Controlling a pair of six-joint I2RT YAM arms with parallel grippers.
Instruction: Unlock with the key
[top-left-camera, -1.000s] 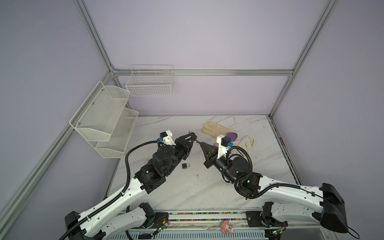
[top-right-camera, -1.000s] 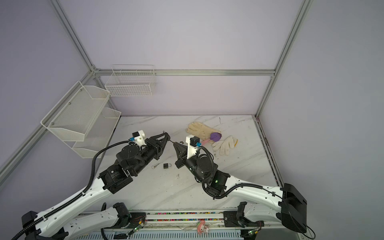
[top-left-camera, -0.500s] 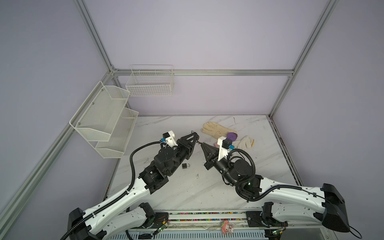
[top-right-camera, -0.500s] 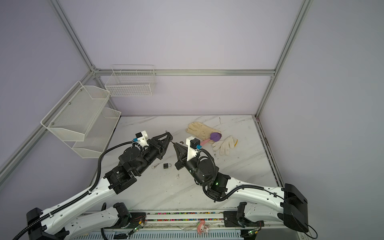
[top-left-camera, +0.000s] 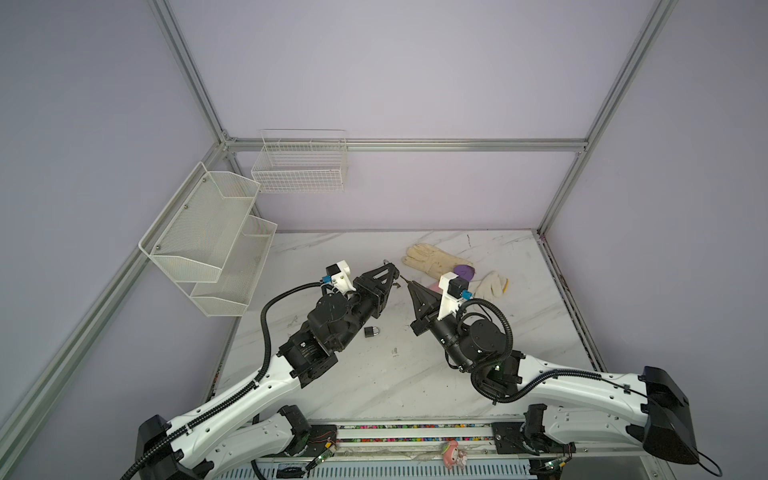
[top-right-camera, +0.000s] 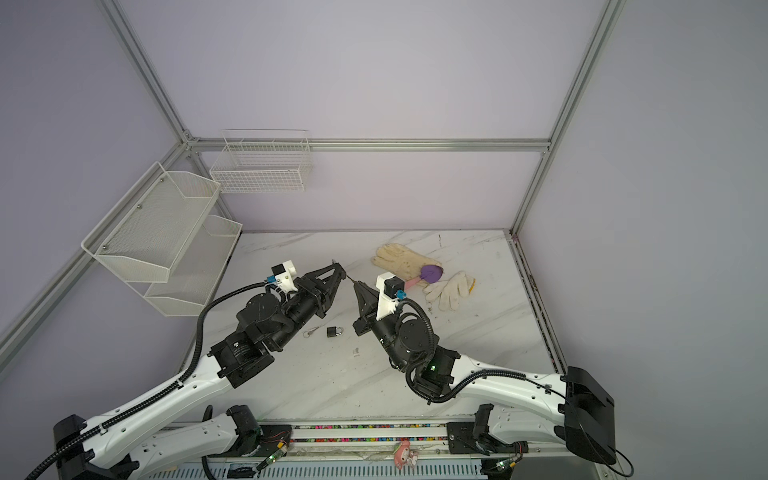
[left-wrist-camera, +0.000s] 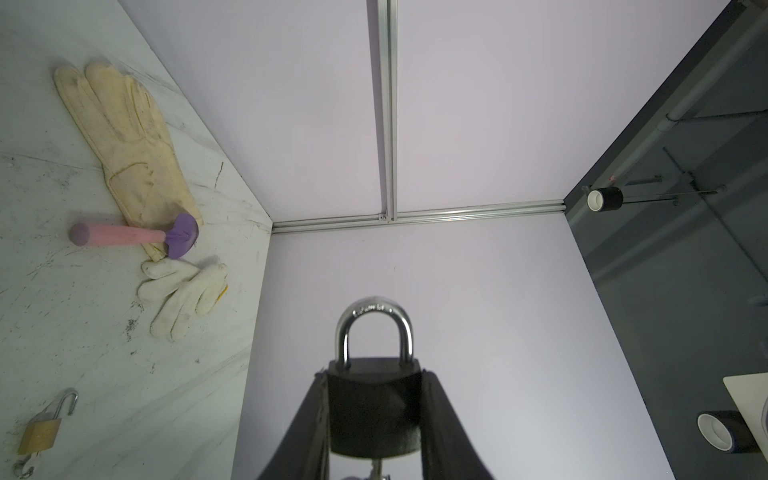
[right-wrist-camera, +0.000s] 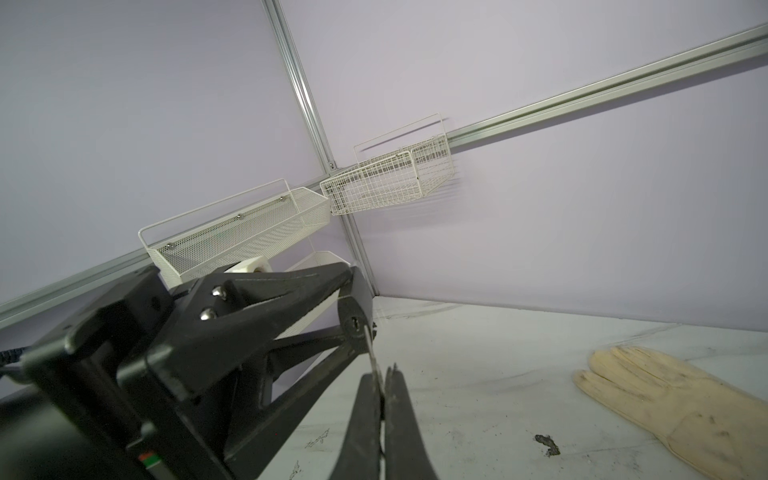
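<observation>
Left gripper (top-left-camera: 392, 269) is clamping the black padlock (left-wrist-camera: 372, 409) by its body, shackle shut, up off the table (top-left-camera: 374, 395). A spare padlock (top-left-camera: 372, 331) is lying on it beside that arm. Right gripper (right-wrist-camera: 380, 374) is pinching the key (right-wrist-camera: 370, 349) tight, blade tip meeting the black padlock's keyhole end; can't tell if it's seated. Cream glove (top-left-camera: 432, 259) is lying further right.

You've got a padlock (left-wrist-camera: 374, 411) with a matt black body and a mirror-polished steel shackle (left-wrist-camera: 374, 318). The key (right-wrist-camera: 371, 353) is bare metal. The tabletop (top-left-camera: 374, 386) is smooth marble-look and smudged. At frame left in a top view, the mesh shelf (top-left-camera: 208, 232) is white-coated metal. The knit glove (top-left-camera: 492, 286) is cloth and the cream glove (top-left-camera: 432, 259) looks like leather.
</observation>
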